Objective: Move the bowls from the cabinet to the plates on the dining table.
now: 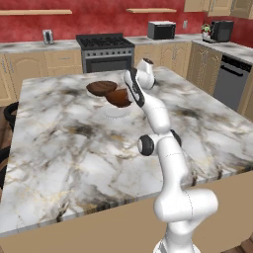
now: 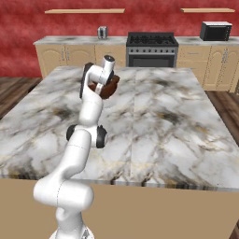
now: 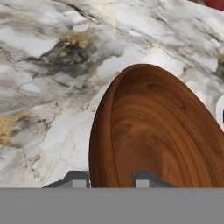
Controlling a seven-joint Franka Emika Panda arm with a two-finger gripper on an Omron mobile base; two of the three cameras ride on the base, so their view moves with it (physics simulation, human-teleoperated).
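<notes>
Glossy wood-grain bowl (image 3: 153, 131); polished veined marble dining table (image 3: 39, 65).

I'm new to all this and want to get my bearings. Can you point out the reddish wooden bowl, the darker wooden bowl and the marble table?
Reddish-brown wooden bowl (image 3: 153, 131): hand view, inner hollow.
Dark brown wooden bowl (image 1: 101, 88): left base view, its top.
White-grey marble dining table (image 1: 74, 148): left base view, bare top.
</notes>
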